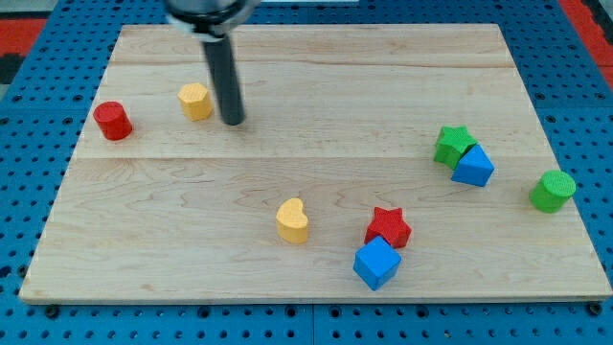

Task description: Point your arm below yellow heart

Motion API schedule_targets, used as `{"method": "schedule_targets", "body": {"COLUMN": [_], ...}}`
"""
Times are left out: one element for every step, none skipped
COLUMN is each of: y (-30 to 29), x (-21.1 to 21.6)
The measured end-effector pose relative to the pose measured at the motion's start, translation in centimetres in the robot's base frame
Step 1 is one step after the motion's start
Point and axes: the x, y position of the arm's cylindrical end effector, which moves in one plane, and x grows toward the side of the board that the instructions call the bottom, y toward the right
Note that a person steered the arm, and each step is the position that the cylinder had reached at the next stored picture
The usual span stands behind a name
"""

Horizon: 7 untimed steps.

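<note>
Our arm ends in a straight, dark grey, matte rod; above it sits a wider black round collar, and our tip [233,122] is blunt.

We see a pale wooden board [316,105] carrying eight blocks: a red cylinder [113,121] and a yellow hexagon [195,101] toward the view's left, and a yellow heart [293,220] near the bottom middle. Just right of the heart, a red star [388,227] touches a blue cube [376,263]. At the view's right a green star [453,145] touches another blue block [473,167], with a green cylinder [553,191] near the edge.
</note>
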Motion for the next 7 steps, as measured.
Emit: {"method": "schedule_targets", "body": {"y": [-3.1,-9.8,-16.3,-8.6,1.3,9.3,11.6], "x": [-2.2,-2.1,-2.0,-0.6,4.7,11.2,15.9]}}
